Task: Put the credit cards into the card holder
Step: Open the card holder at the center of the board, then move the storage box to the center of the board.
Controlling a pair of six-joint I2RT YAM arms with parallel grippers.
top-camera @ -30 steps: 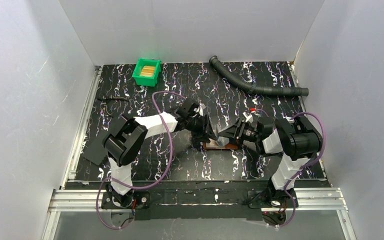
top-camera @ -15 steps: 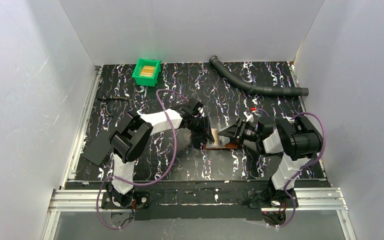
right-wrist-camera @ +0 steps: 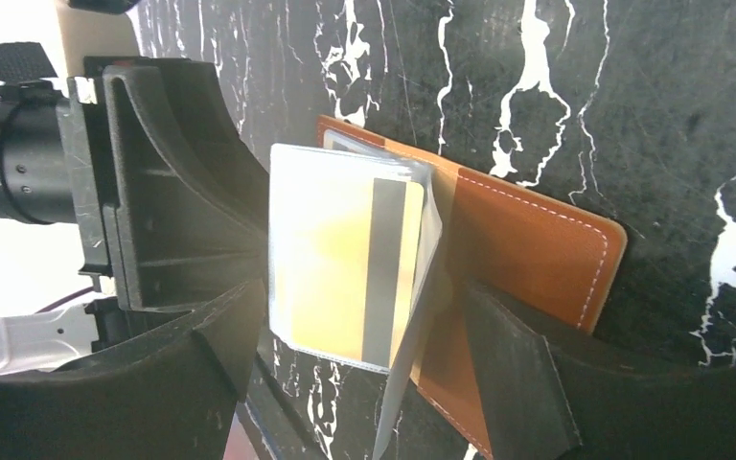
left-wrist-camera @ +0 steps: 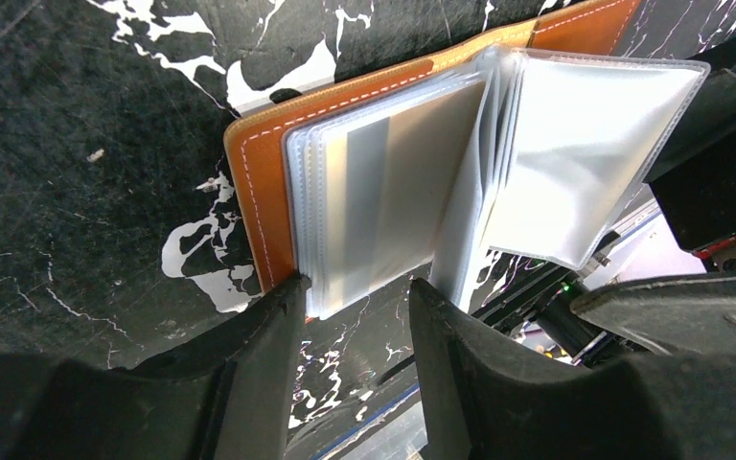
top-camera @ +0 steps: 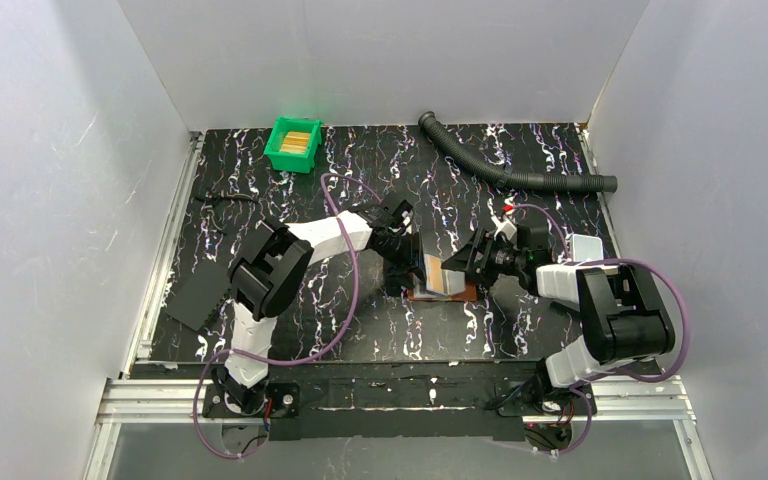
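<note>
Here the card holder lies open just toward 5 o'clock of the middle of the black, white-veined desk. It is tan leather with pale stitching, and its clear glossy sleeves fan upward. The left hand, reaching from 9 o'clock, stands half open, its blunt black fingers straddling the sleeve stack's edge without clamping it. The right hand, from 3 o'clock, gapes wide around one upright sleeve carrying a yellowish card with a grey stripe. More credit cards stand in the green bin at 11 o'clock.
</note>
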